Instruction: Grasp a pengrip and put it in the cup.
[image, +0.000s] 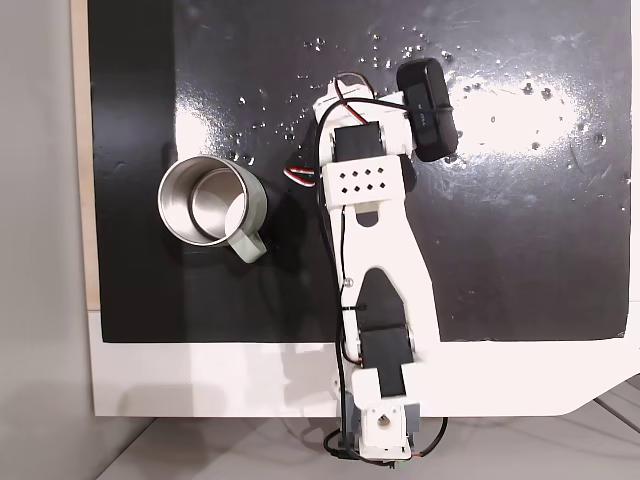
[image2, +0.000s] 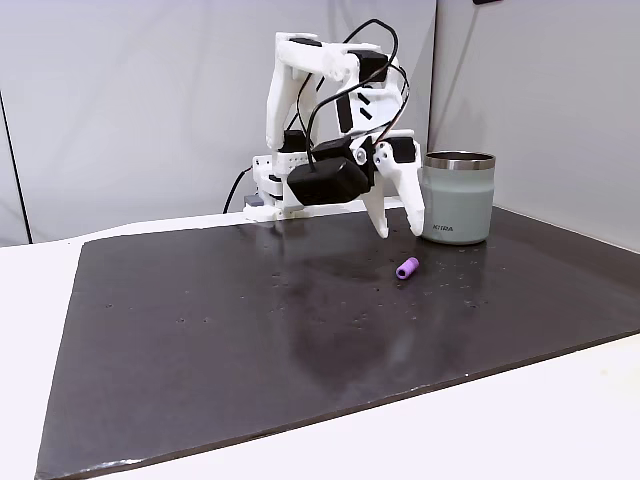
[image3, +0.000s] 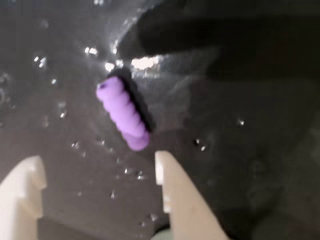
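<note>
Fingers (image3: 97, 172) spread wide in the wrist view, two pale tips rising from the lower edge, empty, with bare dark mat between them. Just beyond the tips, nearer the right one and touching neither: the pengrip (image3: 123, 113), lilac and ribbed, lying on its side at a slant on the glossy surface.

In a fixed view from the side, fingers (image2: 397, 227) pointing down, hanging above the black mat (image2: 250, 330), tips clear of it. Pengrip (image2: 407, 268) flat on the mat just below and in front of them. Close behind and to the right, the cup (image2: 457, 198), upright, grey-green wall, steel rim, well apart from the pengrip. Nothing between fingers and pengrip; cup wall near on that one side.

From above, the cup (image: 212, 203) left of the white arm (image: 375, 240), shiny inside showing, handle toward lower right. Black camera block (image: 428, 108) sticking out to the right of the arm's far end, the white gripper body covering the fingers and the pengrip beneath.

Open mat wide to the right of the arm and toward the top edge in that view; mat's left border close beyond the cup, with white bench (image: 200, 380) below the mat's near edge. Bright glare patches and small specks scattered over the mat.

Wrist picture soft and blurred; finger bases cut off at the bottom; dark shadow across the upper right, content unclear.
</note>
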